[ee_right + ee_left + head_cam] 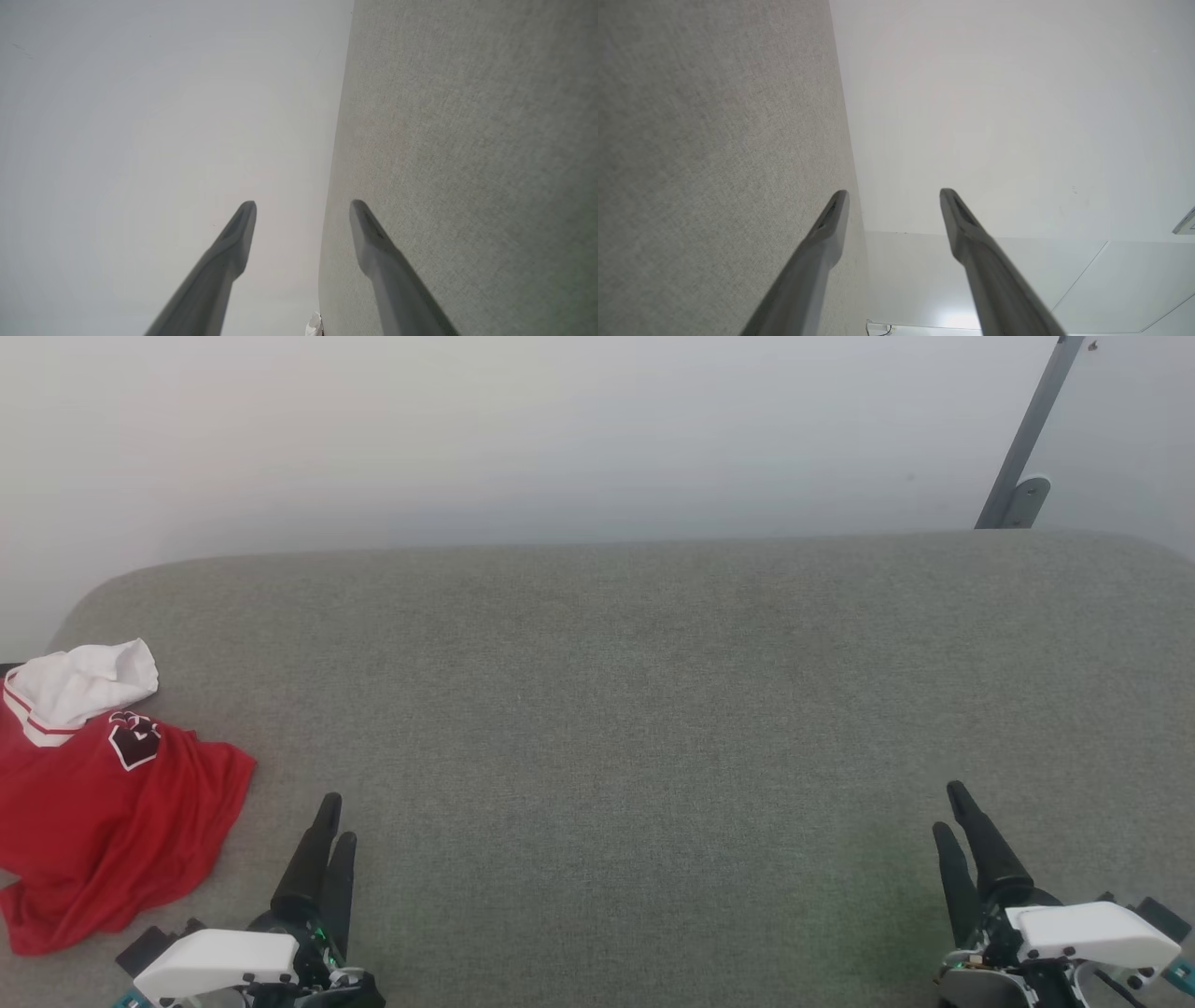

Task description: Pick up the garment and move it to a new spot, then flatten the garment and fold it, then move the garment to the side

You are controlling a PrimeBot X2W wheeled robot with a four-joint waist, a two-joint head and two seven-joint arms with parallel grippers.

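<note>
The garment, a red jersey with a white sleeve and a black-and-white print, lies crumpled at the left edge of the grey cloth surface. My left gripper rests at the lower left, just right of the garment and apart from it, jaws open and empty. In the left wrist view the same gripper shows its two fingers spread. My right gripper sits at the lower right, far from the garment, open and empty. Its fingers stand apart in the right wrist view, where a bit of the garment peeks at the bottom.
A pale wall rises behind the surface's far edge. A grey metal bar with a bracket leans at the back right. The surface's left corner is rounded, near the garment.
</note>
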